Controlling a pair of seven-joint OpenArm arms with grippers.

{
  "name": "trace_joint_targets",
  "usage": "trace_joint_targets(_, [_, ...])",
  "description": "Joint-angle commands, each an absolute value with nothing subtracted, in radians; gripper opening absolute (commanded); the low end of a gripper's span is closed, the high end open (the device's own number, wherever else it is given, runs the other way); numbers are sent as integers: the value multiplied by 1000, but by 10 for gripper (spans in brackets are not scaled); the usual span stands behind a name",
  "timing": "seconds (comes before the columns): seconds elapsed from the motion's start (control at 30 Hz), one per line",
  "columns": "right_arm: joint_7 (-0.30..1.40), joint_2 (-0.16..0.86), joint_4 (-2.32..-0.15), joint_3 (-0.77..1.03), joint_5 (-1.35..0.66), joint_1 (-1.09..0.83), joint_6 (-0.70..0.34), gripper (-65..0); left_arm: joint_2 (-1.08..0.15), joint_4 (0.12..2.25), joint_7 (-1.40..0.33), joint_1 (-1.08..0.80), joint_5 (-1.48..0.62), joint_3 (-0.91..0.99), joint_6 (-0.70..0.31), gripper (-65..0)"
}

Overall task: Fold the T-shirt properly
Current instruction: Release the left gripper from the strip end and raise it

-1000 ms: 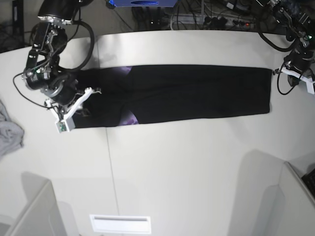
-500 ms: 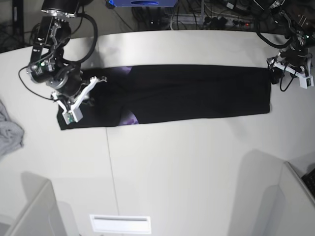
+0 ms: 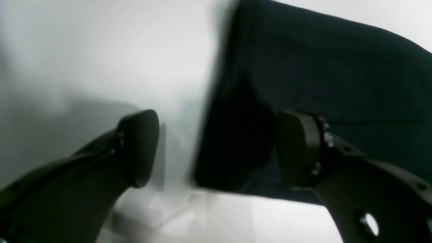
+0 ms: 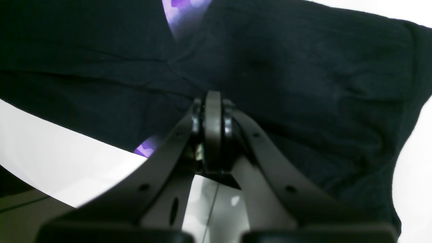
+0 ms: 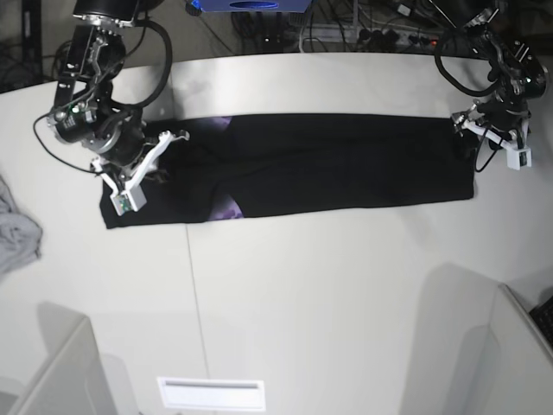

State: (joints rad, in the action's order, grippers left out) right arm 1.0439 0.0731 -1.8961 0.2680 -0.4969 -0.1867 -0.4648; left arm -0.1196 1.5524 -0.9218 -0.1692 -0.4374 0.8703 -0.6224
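The black T-shirt (image 5: pixel 346 164) lies as a long flat band across the table (image 5: pixel 302 294), with bits of purple print (image 5: pixel 226 208) showing near its left end. My left gripper (image 5: pixel 473 143) is open at the shirt's right end. In the left wrist view the gripper (image 3: pixel 217 148) has a corner of the shirt (image 3: pixel 337 67) between its spread fingers (image 3: pixel 138 148). My right gripper (image 5: pixel 158 160) is over the shirt's left end. In the right wrist view the gripper (image 4: pixel 212 128) is shut, well above the black cloth (image 4: pixel 303 84). No cloth shows between its pads.
A small light grey cloth (image 5: pixel 17 229) lies at the table's left edge. A white slot plate (image 5: pixel 212 393) sits at the front. Grey partitions (image 5: pixel 60 372) stand at both front corners. Cables (image 5: pixel 346 35) run behind the table.
My left gripper has moved left and down to the shirt's right end. My right gripper has moved slightly right, still over the shirt's left end.
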Motion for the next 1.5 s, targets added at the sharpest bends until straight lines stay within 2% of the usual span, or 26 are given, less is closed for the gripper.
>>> trace_joint_targets(0.0, [1024,79,-1914,271,-512,-177,-472,-650,-137,1563,-895,-160,-446,865,-625,-133])
trace_joint_targets(0.13, [1024,79,-1914,271,-512,-177,-472,-650,-136,1558,-894,-157,-444,826,-616,-133])
trace_joint_targets(0.23, [1024,79,-1914,271,-512,-188,-472,-650,-136,1514,-892,-156,-444,820,-572,-133])
trace_joint_targets(0.4, [1024,79,-1916,271,-512,-191,-472,-650,-139,1434,-892,-134,-444,823,-570,-133])
trace_joint_targets(0.5, [1024,79,-1916,271,-512,-191,-472,-650,-139,1428,-892,-136,-444,820,-570,-156])
trace_joint_targets(0.57, [1024,79,-1916,271,-512,-191,-472,-650,-139,1426,-892,-137,-444,820,-570,-257])
trace_joint_targets(0.73, [1024,79,-1916,271,-512,-193,-472,-650,-139,1402,-892,-137,-444,820,-570,-648])
trace_joint_targets(1.03, [1018,79,-1917,272,-512,-223,-473,-650,-222,1411,-891,-139,-446,858,-570,-650])
trace_joint_targets(1.2, [1020,79,-1923,272,-513,-228,-473,-650,-229,1534,-891,-171,-444,966,-570,-650])
trace_joint_targets(1.47, [1024,81,-1923,278,-673,-228,-472,-650,-216,1817,-891,-314,-450,881,-572,-650])
